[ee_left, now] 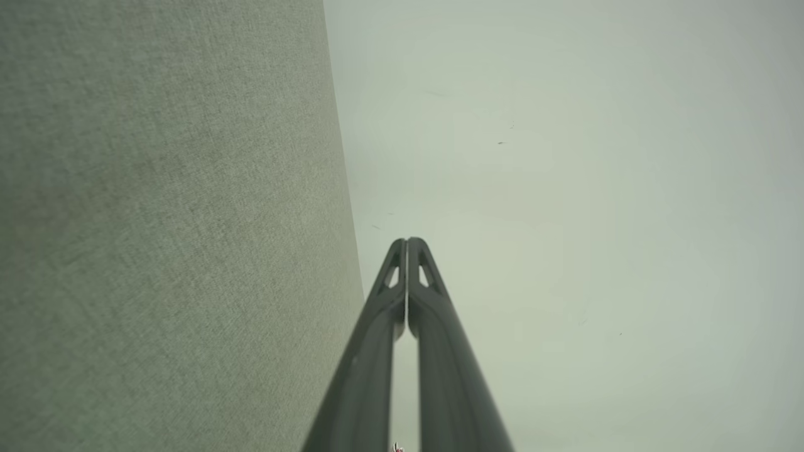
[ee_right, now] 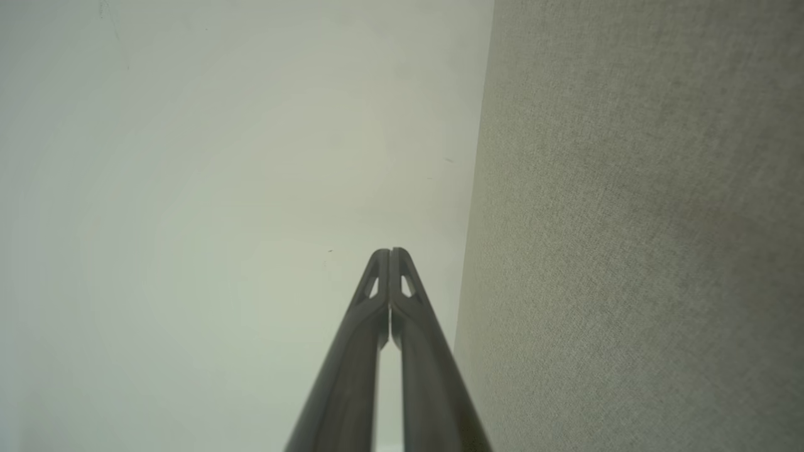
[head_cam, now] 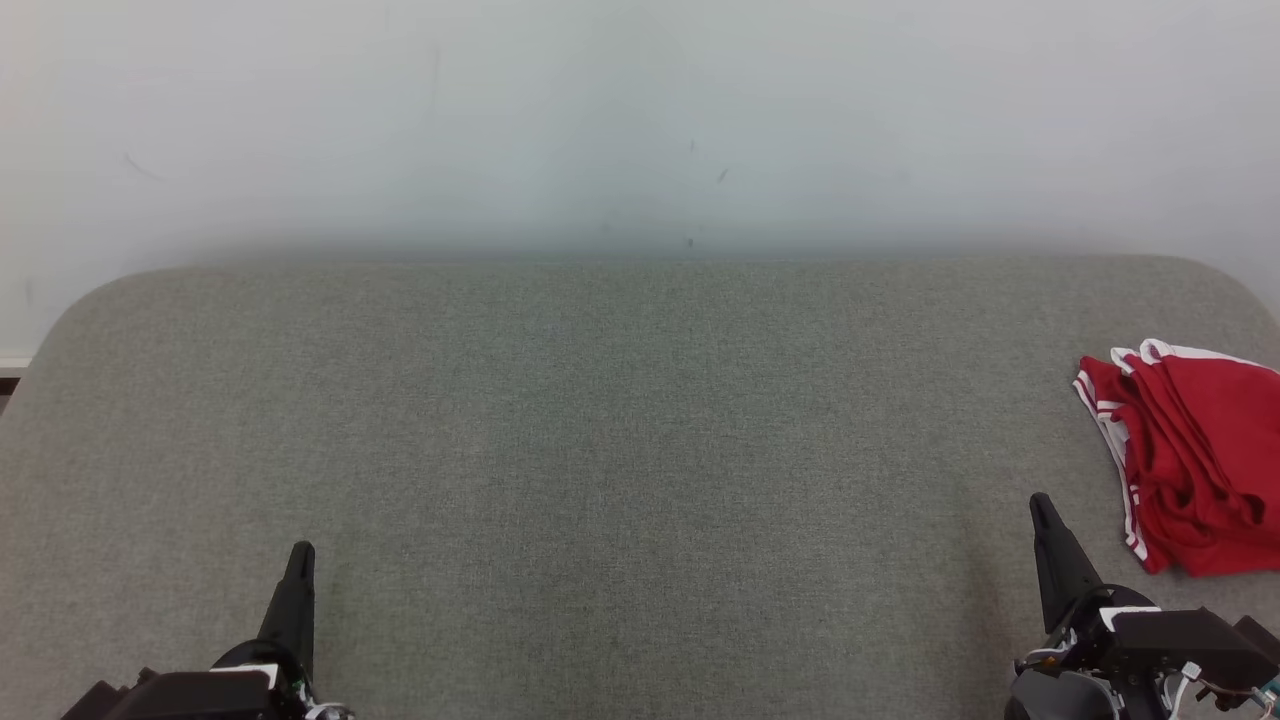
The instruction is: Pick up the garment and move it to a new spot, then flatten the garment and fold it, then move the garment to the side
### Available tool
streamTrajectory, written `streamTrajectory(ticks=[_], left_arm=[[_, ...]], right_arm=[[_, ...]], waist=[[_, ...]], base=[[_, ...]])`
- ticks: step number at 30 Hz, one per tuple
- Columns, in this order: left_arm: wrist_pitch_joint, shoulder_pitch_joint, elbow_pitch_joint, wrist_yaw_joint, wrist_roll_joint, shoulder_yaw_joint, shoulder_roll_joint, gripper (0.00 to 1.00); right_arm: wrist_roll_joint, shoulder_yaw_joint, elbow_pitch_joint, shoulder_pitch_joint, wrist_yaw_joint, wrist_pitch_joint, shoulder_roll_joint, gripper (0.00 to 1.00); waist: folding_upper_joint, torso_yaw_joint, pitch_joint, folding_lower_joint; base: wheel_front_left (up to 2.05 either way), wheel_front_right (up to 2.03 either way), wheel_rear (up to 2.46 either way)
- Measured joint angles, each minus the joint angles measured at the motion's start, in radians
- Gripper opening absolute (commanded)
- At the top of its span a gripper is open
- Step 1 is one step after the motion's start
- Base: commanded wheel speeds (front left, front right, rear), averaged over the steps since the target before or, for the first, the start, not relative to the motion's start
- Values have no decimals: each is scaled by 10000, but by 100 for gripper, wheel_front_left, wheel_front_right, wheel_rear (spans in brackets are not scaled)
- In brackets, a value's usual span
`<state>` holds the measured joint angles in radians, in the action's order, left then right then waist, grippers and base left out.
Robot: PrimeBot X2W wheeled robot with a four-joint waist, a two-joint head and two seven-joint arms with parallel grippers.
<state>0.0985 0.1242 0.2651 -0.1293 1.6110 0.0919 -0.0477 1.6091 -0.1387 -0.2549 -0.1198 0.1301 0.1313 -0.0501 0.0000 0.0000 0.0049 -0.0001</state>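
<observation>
Garment: a red garment (head_cam: 1195, 450) with white trim (head_cam: 1105, 420) is seen folded into a thick stack of layers; its exact kind cannot be told.
Place: it is laid on the grey fabric-covered bench (head_cam: 640, 450), at the robot's far right, and is partly cut off by the right edge of the head view.
Long axis: the stack is set lengthwise from far to near, with the near end leaned a little toward the robot's right.
Facing: the white-trimmed layered edges are turned toward the robot's left, to the middle of the bench.
Lie: the stack is rested flat, and soft creases are gathered at its near end.
Right claw: the right claw (head_cam: 1040, 505) is held just left of the garment's near end, near it yet apart from it. Its two dark fingers are pressed together with nothing between them, and the tips are pointed away from the robot.
Right wrist view: the same claw (ee_right: 390, 252) is shown tip to tip, with bench fabric to one side and pale wall to the other.
Left claw: the left claw (head_cam: 302, 550) is held at the lower left, well apart from the garment; its fingers are likewise brought together on nothing, as is confirmed in the left wrist view (ee_left: 407, 242).
Bench: rounded far corners are seen.
Wall: a pale wall (head_cam: 640, 120) with a few small dark marks is seen behind the bench.
</observation>
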Motion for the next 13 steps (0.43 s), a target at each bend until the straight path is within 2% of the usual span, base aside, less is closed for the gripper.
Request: streamTrajectory(ticks=[13], left_arm=[[0, 0, 0, 0, 0, 0, 0, 0]], right_arm=[[0, -2, 0, 0, 0, 0, 0, 0]], waist=[[0, 0, 0, 0]], base=[[0, 0, 0]])
